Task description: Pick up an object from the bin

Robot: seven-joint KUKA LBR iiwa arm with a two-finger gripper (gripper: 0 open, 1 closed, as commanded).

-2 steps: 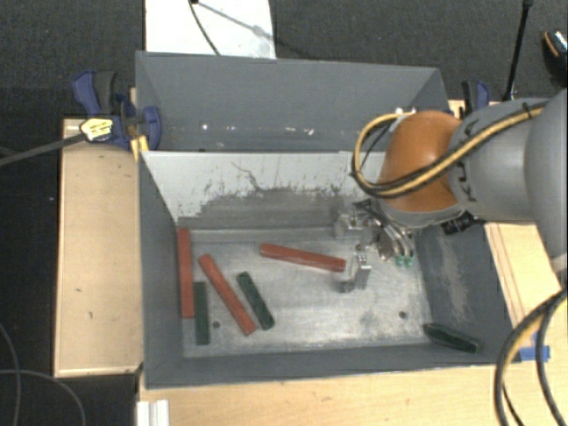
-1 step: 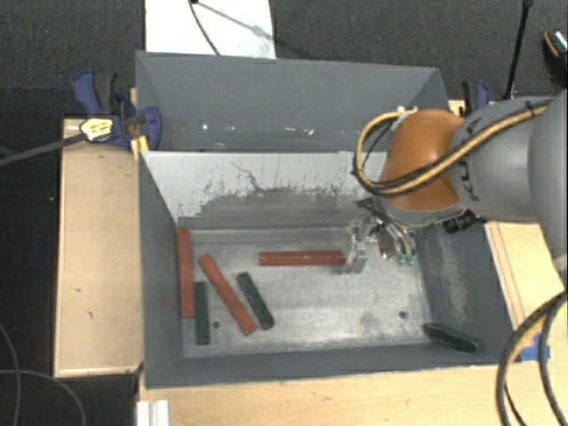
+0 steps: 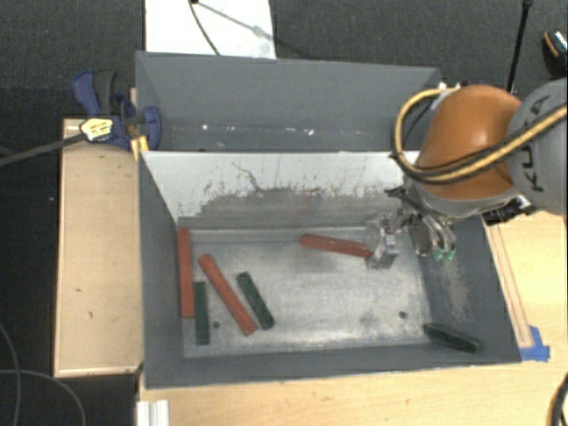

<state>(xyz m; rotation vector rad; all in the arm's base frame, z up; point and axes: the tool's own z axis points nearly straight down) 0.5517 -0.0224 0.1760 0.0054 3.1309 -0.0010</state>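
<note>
Fingers (image 3: 383,252) closed on right end of red stick (image 3: 333,245), mid-bin (image 3: 355,302).

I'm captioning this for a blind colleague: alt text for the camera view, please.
The robot's gripper is down in the grey metal bin, at the right end of a red stick near the middle. Two more red sticks and two dark green ones lie by the left wall, and another dark green stick rests at lower right.
</note>
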